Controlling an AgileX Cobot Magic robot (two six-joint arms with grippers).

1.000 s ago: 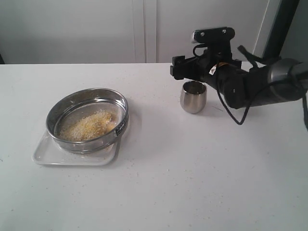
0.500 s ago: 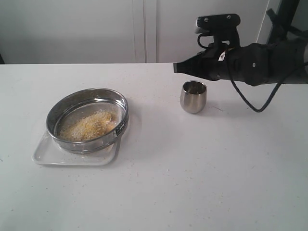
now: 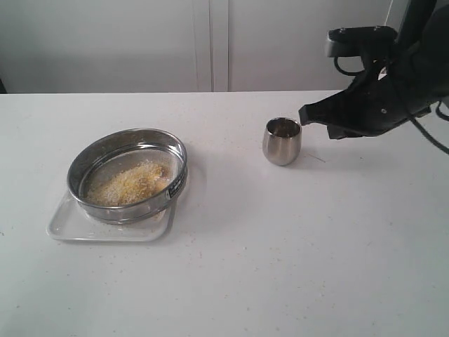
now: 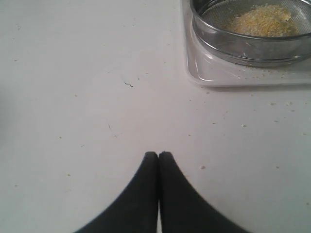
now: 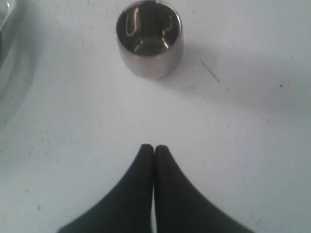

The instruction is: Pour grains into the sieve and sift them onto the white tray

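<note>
While the right gripper (image 5: 154, 147) keeps its two black fingers pressed together with nothing between them, it hangs over the table (image 3: 295, 253) near the small steel cup (image 5: 149, 39). The left gripper (image 4: 158, 154) is pinched tight too, holding nothing. Well apart from the cup, the sieve (image 3: 133, 208) sits on the white tray (image 3: 66, 228), with the grains (image 3: 130, 184) piled inside it.

My white tabletop (image 3: 280, 246) carries a steel cup (image 3: 282, 141) just beside my right pincer (image 5: 154, 147), and the white tray (image 3: 63, 228) well apart from it, loose specks (image 4: 243, 126) scattered nearby.
</note>
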